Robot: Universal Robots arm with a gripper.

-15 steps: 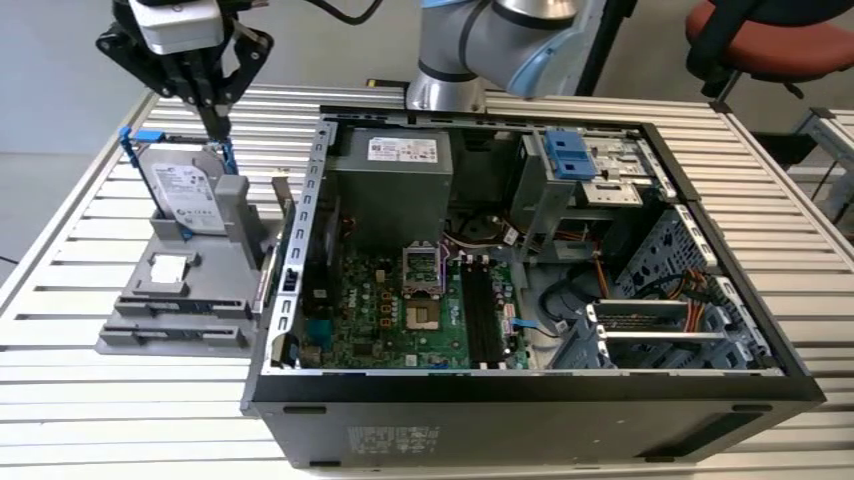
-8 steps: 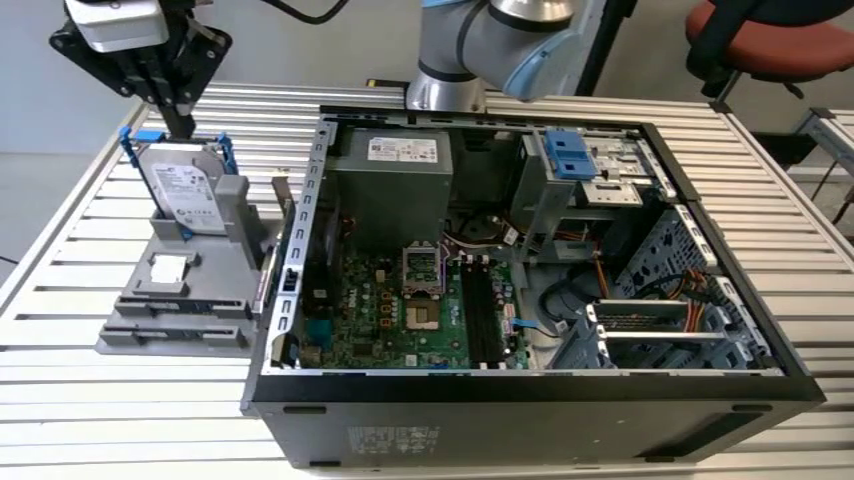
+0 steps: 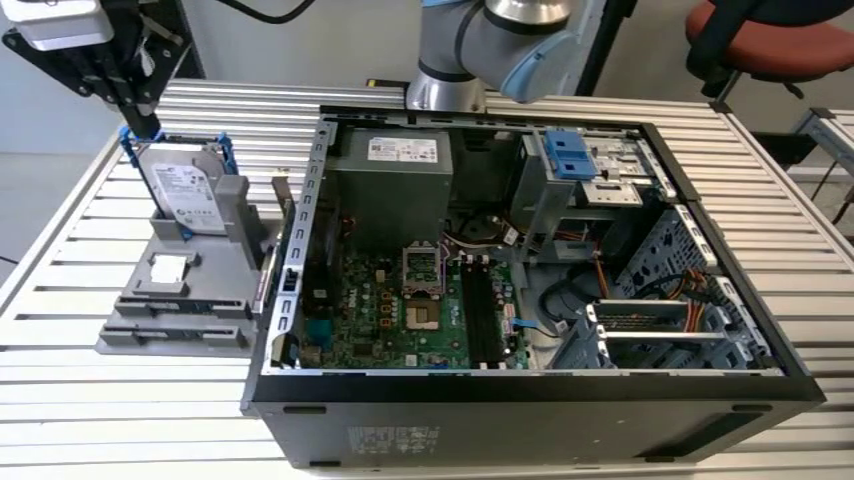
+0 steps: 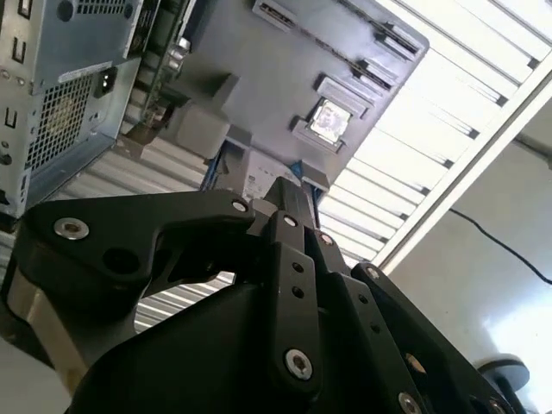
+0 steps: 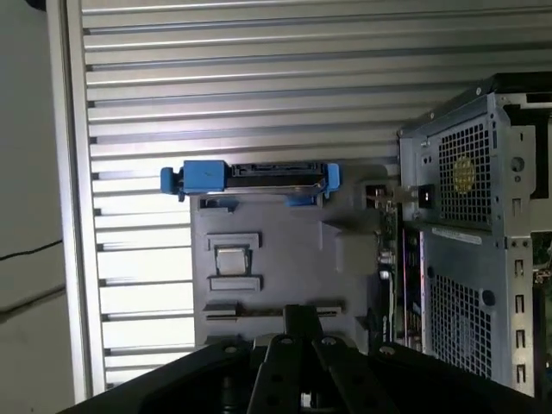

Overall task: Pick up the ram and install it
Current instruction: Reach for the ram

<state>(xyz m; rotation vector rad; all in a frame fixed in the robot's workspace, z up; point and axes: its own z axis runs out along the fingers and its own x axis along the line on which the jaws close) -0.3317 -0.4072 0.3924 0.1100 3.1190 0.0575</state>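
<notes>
The ram (image 3: pixel 283 205) is a thin dark stick standing on edge at the near end of the grey fixture (image 3: pixel 174 300). My gripper (image 3: pixel 140 128) hangs above the far left of the fixture, over the top edge of the silver hard drive (image 3: pixel 187 190) in its blue bracket. It is well behind the ram in the exterior view. The fingers (image 5: pixel 302 321) are together with nothing between them, as the second wrist view's gripper (image 4: pixel 289 197) also shows. The long black motherboard slots (image 3: pixel 478 300) lie inside the open case.
The open computer case (image 3: pixel 307 250) takes up the middle of the slatted metal table (image 3: pixel 801 250), with a power supply (image 3: pixel 394 190) at its back. The hard drive (image 5: pixel 250 177) stands at the fixture's far end. A red chair (image 3: pixel 774 40) is behind the table.
</notes>
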